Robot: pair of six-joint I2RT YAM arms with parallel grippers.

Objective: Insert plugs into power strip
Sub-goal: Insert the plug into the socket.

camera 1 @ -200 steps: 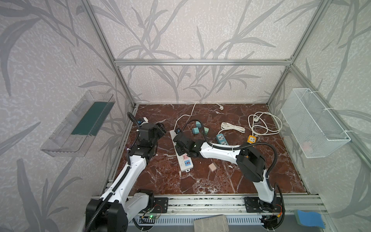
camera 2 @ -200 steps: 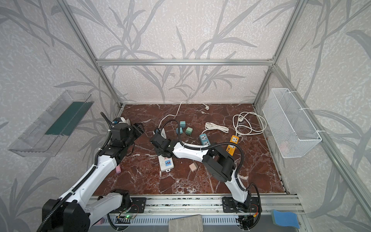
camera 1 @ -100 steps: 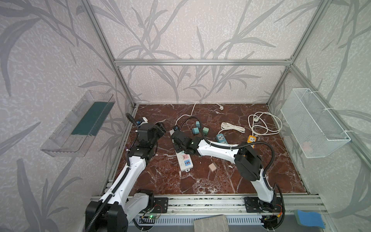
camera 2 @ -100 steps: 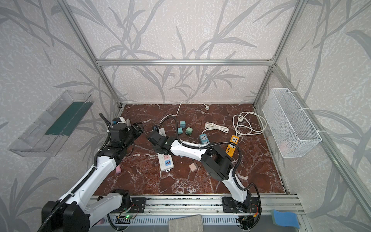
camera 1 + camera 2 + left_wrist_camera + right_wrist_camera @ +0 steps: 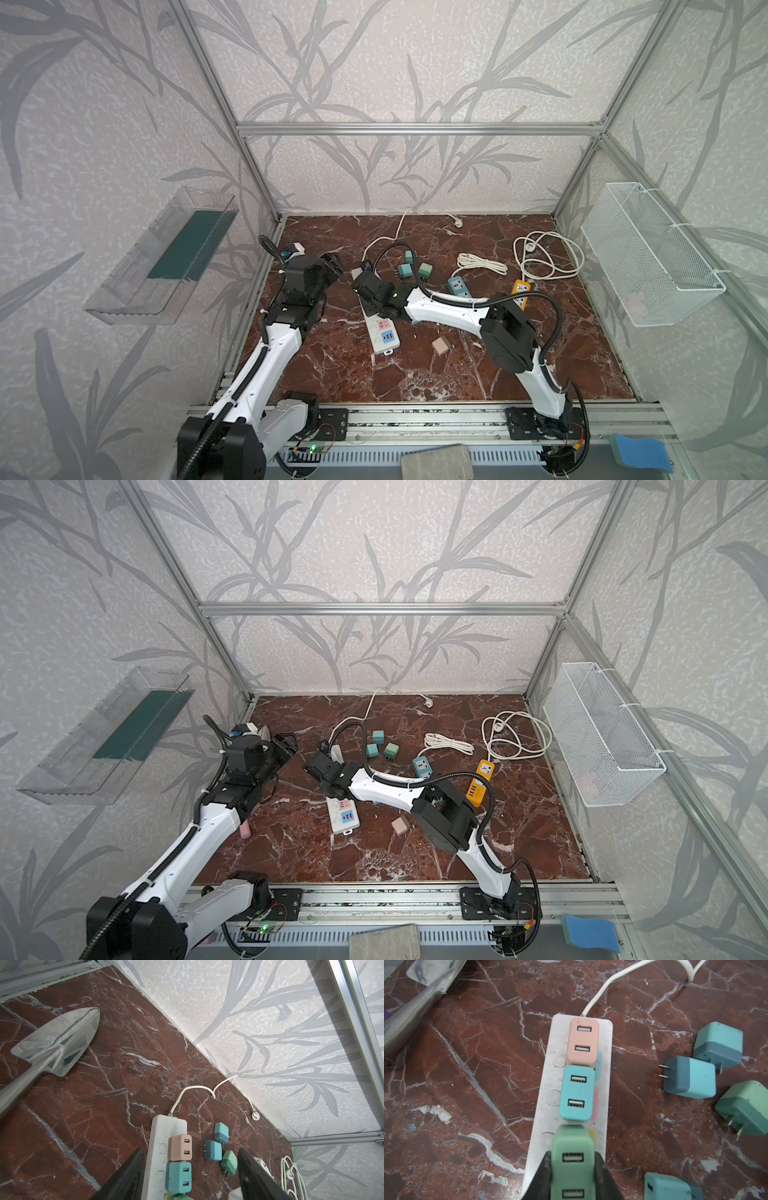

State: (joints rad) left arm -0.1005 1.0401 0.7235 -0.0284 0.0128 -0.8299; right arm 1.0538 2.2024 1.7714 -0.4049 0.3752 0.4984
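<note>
The white power strip (image 5: 550, 1076) lies left of centre in both top views (image 5: 384, 336) (image 5: 343, 818). A pink plug (image 5: 584, 1041) and a teal plug (image 5: 577, 1093) sit in its two sockets nearest the cord. My right gripper (image 5: 572, 1155) is shut on a green plug (image 5: 571, 1140) over the third socket; its prongs are hidden. My left gripper (image 5: 190, 1151) hangs open to the left of the strip's cord end, holding nothing. Loose plugs lie beside the strip: three teal (image 5: 718, 1045) (image 5: 689, 1078) and one green (image 5: 745, 1105). A pink plug (image 5: 440, 345) lies nearer the front.
A metal trowel (image 5: 56, 1043) lies by the left wall. White cables (image 5: 544, 257) (image 5: 482, 262), a yellow strip (image 5: 519, 293) and a teal adapter (image 5: 459, 286) lie to the right. A wire basket (image 5: 648, 253) hangs on the right wall, a clear shelf (image 5: 162, 257) on the left.
My right gripper has shifted a little along the strip toward its cord end, still holding the green plug. The left arm has hardly moved.
</note>
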